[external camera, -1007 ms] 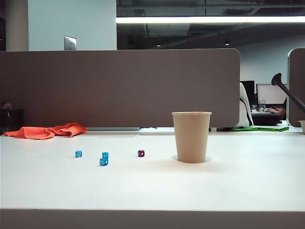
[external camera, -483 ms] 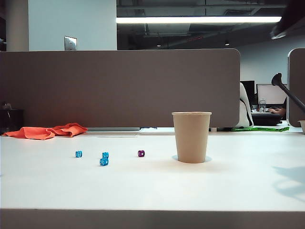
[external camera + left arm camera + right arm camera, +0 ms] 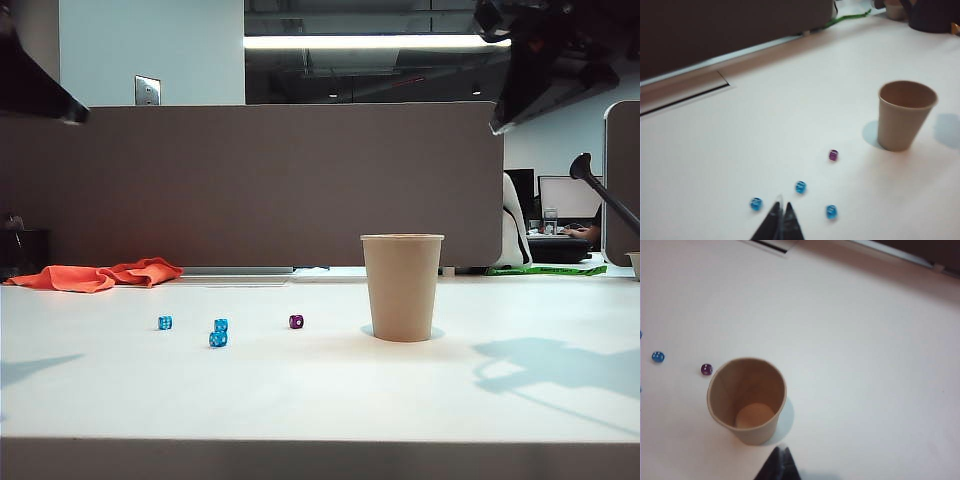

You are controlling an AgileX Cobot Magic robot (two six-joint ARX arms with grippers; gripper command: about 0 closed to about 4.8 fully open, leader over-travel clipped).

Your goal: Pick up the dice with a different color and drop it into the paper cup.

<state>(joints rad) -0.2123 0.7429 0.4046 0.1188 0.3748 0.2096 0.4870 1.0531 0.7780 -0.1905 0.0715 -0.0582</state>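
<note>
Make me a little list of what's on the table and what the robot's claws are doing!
odd die: tiny purple die, on the white table, left of the cup
cup: tan paper cup, upright, empty
other dice: three blue dice
cloth: orange cloth, far left
left claw: shut, high up, left of the blue dice
right claw: shut, high up, right of the cup

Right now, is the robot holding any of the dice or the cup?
No. The left gripper and right gripper are shut on nothing, above the table. The purple die and cup sit untouched.
</note>
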